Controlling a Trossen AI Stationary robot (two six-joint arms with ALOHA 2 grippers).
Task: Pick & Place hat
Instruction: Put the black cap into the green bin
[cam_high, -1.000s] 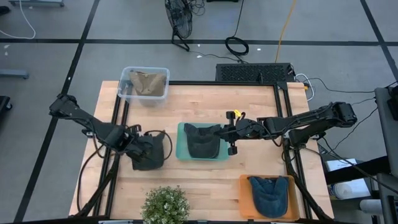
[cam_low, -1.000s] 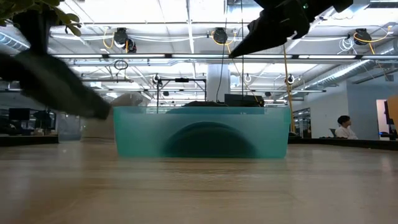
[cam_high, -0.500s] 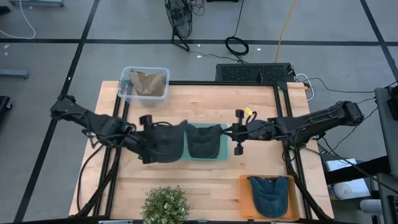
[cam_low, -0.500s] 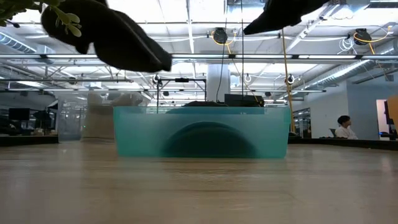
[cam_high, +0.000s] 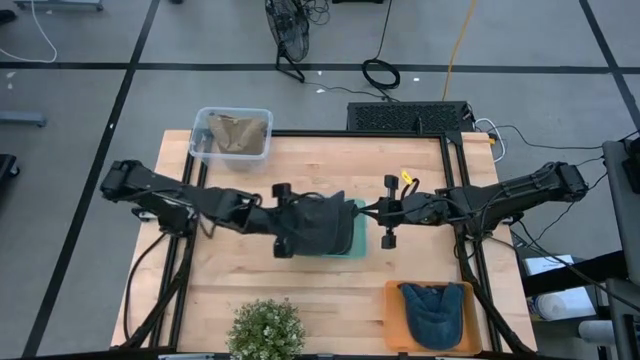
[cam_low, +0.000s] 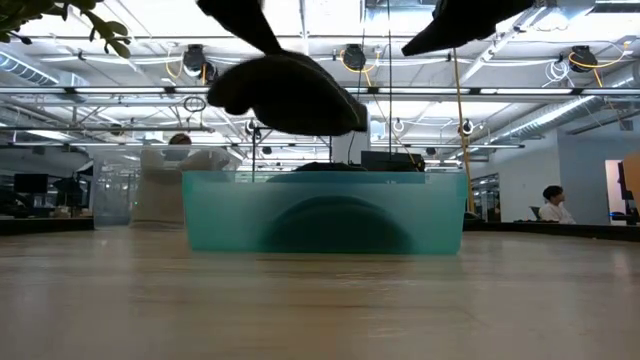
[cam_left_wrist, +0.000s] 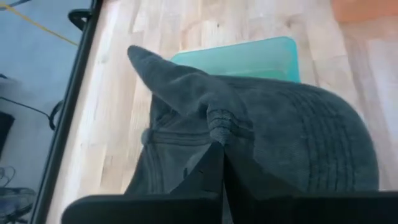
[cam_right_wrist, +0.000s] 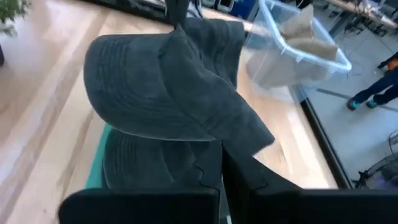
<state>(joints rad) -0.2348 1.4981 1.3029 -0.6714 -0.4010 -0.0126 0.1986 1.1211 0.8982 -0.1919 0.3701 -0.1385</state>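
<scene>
My left gripper (cam_high: 300, 222), clamped on the dark grey hat (cam_high: 322, 222), has travelled across the table from its earlier position well to the left of the teal bin (cam_high: 355, 232). The hat now hangs above the bin, covering most of it in the high view. In the low view the hat (cam_low: 285, 95) has moved from the left side to above the bin's rim. My right gripper (cam_high: 372, 212) has withdrawn from over the bin to just beside its right edge.

A potted plant (cam_high: 266, 329) near the table (cam_high: 420, 160) edge
</scene>
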